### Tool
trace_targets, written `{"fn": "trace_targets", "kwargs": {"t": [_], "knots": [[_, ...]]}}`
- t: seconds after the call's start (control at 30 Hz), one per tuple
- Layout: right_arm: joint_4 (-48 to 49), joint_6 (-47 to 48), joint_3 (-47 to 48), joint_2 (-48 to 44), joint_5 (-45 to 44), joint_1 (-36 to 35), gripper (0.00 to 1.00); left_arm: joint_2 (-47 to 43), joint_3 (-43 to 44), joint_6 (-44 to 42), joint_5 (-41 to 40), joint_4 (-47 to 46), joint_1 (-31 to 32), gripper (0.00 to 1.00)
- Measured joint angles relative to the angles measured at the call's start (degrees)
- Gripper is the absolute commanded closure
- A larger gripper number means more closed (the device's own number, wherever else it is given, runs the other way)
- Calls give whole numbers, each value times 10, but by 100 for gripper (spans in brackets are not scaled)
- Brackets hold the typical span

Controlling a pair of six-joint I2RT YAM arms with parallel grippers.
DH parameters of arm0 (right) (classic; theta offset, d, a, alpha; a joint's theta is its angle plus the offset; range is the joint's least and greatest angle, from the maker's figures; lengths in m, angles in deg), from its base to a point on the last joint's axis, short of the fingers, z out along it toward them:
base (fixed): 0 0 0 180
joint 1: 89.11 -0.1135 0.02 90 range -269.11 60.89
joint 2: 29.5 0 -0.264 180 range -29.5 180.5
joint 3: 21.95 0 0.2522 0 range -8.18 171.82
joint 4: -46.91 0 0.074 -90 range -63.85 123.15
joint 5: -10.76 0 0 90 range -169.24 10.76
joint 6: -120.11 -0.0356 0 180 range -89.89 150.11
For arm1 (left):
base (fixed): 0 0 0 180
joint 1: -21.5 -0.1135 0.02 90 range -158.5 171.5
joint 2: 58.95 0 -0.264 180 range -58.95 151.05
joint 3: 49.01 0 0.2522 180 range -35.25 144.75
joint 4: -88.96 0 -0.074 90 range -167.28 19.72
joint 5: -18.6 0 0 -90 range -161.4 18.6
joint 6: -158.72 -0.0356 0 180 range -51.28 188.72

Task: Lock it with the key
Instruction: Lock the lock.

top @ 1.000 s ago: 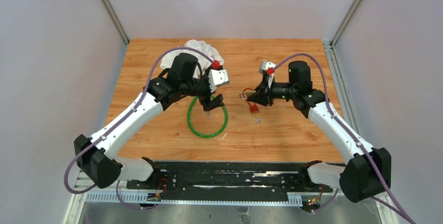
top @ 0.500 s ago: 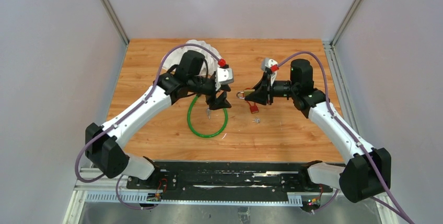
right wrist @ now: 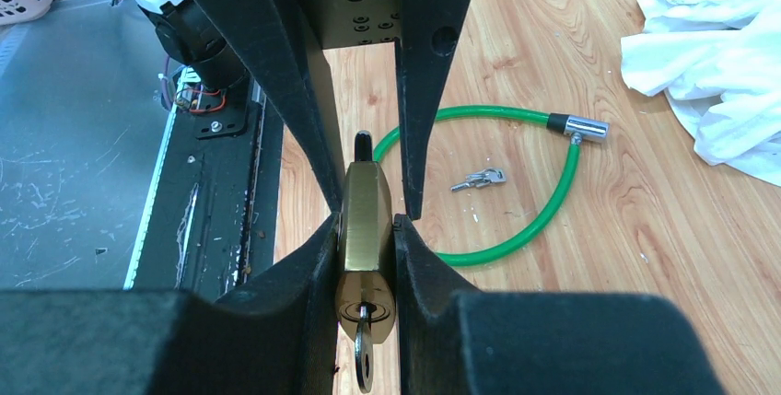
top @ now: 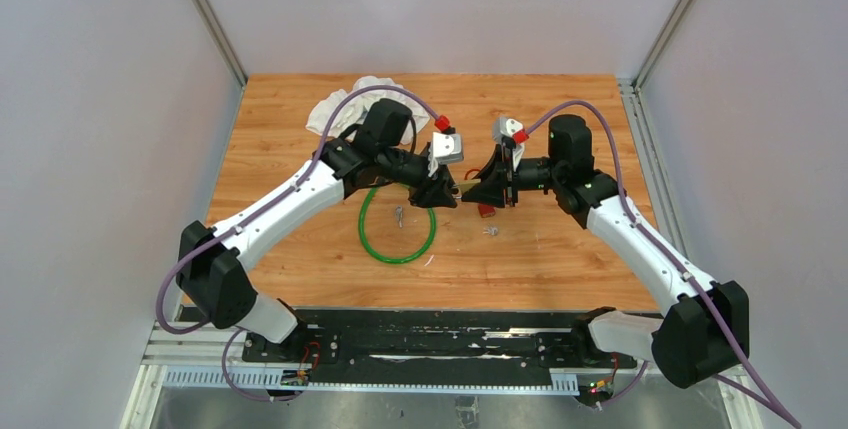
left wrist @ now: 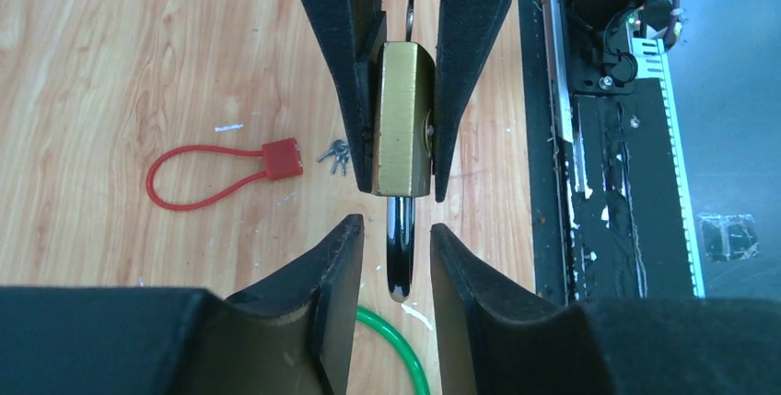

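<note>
Right tool [right wrist: 366, 223]: squeezes the brass padlock [right wrist: 366, 202].
Left tool [left wrist: 396, 227]: open around the padlock's shackle [left wrist: 399, 261].
Tip: pinch the shackle gently, straight.

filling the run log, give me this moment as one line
right gripper: shut on brass padlock | key: in keyhole | left gripper: open around shackle

Brass padlock [right wrist: 366, 220], key [right wrist: 363, 358] in keyhole, shackle [left wrist: 400, 248] end opposite, clamped in right gripper [right wrist: 366, 229]
</note>
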Motion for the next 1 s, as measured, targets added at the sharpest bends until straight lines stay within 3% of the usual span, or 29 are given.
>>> {"fn": "trace_targets", "kwargs": {"t": [0.1,0.33,0.53,0.77,1.0], "knots": [[0,0,0,1,0,0,99,2,0,8,2,-3,0,81],[-6,14,0,3,-6,-4,99,11,0,26,12,-3,0,98],[-17,27,0,3,-19,-6,92,17,8,24,8,10,0,100],[-46,55,4,3,-52,-16,51,16,13,-18,-27,37,3,100],[-77,78,20,3,-68,-16,44,-6,13,-53,-70,62,-2,100]]}}
